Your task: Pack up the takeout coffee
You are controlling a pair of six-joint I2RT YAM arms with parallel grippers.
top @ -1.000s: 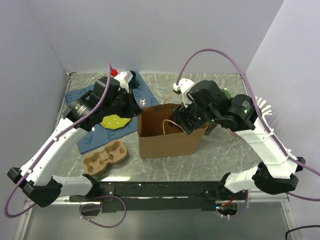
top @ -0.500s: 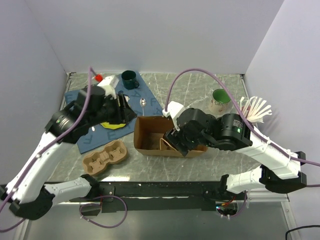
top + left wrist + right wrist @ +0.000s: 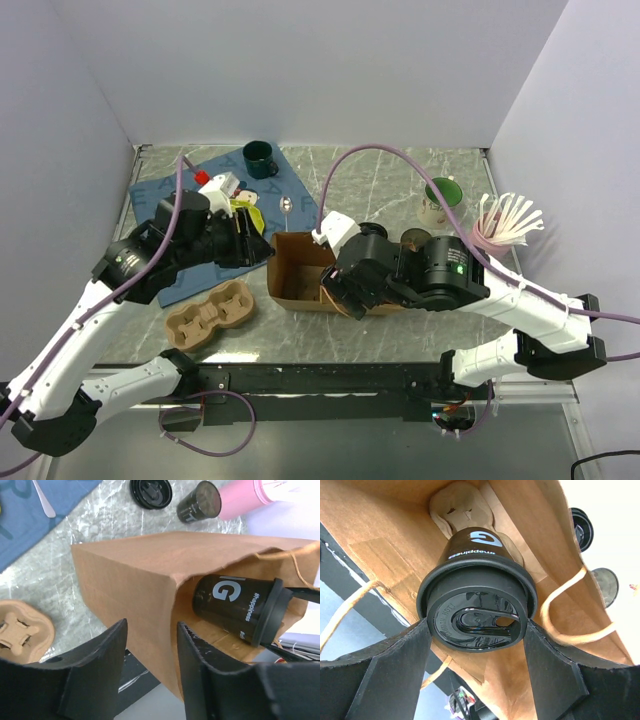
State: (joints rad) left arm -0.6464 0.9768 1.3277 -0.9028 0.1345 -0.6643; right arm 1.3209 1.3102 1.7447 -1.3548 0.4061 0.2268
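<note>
Placement: right hand [image 3: 476,630], clamped on takeout coffee [image 3: 235,607], should seat it deep in bag [image 3: 130,575] — left hand [image 3: 151,627] apart.

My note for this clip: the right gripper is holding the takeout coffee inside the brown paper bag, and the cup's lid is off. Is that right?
Not quite: the lid is on. The right wrist view shows the black lid seated on the takeout coffee, which the right gripper is holding inside the brown paper bag, as you noted.
</note>
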